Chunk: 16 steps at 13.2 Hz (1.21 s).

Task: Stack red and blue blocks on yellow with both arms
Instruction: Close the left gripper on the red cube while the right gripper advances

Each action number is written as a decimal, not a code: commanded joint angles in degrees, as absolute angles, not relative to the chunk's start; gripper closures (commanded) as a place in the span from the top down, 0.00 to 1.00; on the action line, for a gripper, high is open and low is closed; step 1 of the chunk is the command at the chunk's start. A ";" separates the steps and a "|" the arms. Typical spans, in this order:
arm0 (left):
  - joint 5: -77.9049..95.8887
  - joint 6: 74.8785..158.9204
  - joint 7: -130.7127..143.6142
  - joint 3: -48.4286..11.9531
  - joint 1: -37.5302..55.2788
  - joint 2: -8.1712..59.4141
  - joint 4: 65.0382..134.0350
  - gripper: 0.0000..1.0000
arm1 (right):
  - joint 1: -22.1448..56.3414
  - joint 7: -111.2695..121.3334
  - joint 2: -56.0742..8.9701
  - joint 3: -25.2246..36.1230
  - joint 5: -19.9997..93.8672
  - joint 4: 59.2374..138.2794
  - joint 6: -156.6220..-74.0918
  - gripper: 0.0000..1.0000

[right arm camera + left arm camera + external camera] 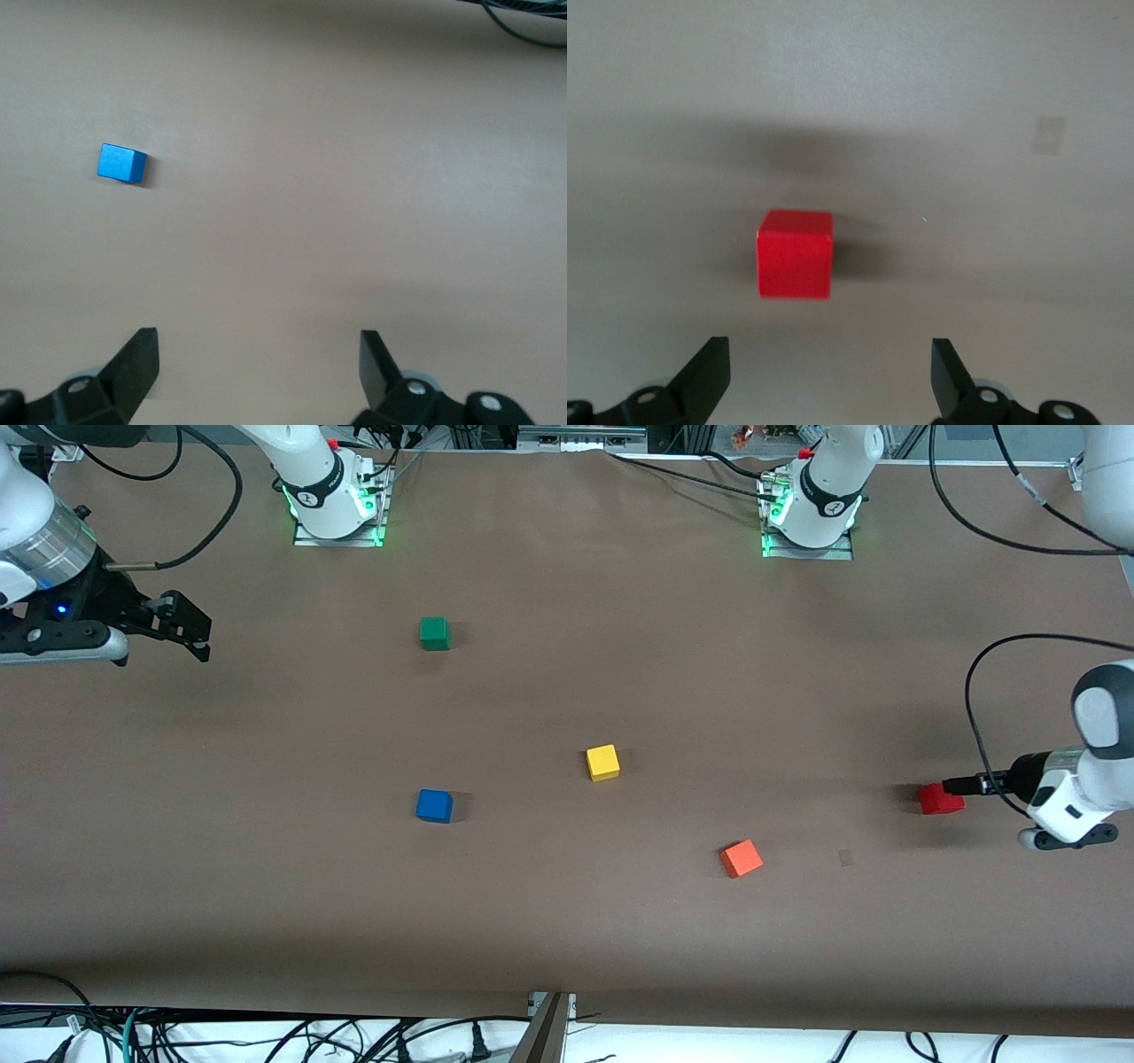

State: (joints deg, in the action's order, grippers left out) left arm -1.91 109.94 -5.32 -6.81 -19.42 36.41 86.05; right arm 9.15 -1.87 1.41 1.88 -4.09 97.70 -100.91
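The left end effector [828, 376] hangs low over the counter [567, 921] at the left arm's end, its fingers spread wide and holding nothing. The red block [795, 254] sits on the counter just ahead of the fingertips, roughly centred between them and not yet touched; that alignment looks like the set-up for a straight approach and a squeeze on two flat sides.

The right end effector [257, 372] hovers over bare counter at the right arm's end, likewise released and empty. The blue block [121, 164] lies well ahead of it and off to one side of its line, so this arm seems to be waiting, or only starting its approach.

The yellow block [602, 763] rests alone in the middle of the counter, between the two end effectors and well apart from both, nothing stacked on it. A green block [434, 633] and an orange block [741, 858] also sit apart, and play no part in the stack.
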 commanded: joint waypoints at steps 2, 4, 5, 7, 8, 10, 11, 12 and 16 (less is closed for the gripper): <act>-3.87 117.22 -7.21 -6.86 -19.60 37.00 90.51 1.00 | 10.36 -2.28 -0.44 1.14 -4.66 97.56 -103.19 1.00; -3.95 120.31 -7.29 -6.86 -19.60 37.00 92.63 1.00 | 10.55 -1.41 0.17 1.14 -4.66 97.56 -102.05 1.00; -3.96 120.67 -7.29 -6.86 -19.60 37.18 92.90 1.00 | 10.55 -1.58 0.26 1.14 -4.66 97.47 -100.30 1.00; -5.52 121.37 -7.29 -6.86 -19.69 37.53 93.43 1.00 | 10.55 -2.37 0.26 1.06 -4.66 97.38 -99.58 1.00; -7.28 121.55 -7.29 -6.86 -19.69 37.44 94.12 1.00 | 10.55 -2.37 0.18 1.05 -4.66 97.38 -99.93 1.00; -7.91 121.90 -7.29 -6.86 -20.12 37.62 94.31 1.00 | 10.55 -2.64 -0.09 1.05 -4.57 97.56 -100.20 1.00; -7.91 122.25 -7.29 -6.86 -20.39 37.79 94.31 1.00 | 10.55 -2.64 -0.09 1.14 -4.31 97.65 -100.02 1.00; -7.82 123.56 -7.29 -6.86 -20.39 38.32 94.74 1.00 | 10.55 -2.64 -0.09 1.14 -4.22 97.65 -99.76 1.00; -7.82 125.94 -7.21 -6.86 -20.92 39.11 95.36 1.00 | 10.81 -6.14 -2.02 1.14 -3.96 97.82 -99.58 1.00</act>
State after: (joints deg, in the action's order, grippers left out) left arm -6.65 124.64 -6.18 -6.61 -20.42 39.14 94.76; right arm 10.59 -3.44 -1.16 1.24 -4.07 98.14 -100.06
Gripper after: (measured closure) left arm 0.000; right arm 0.000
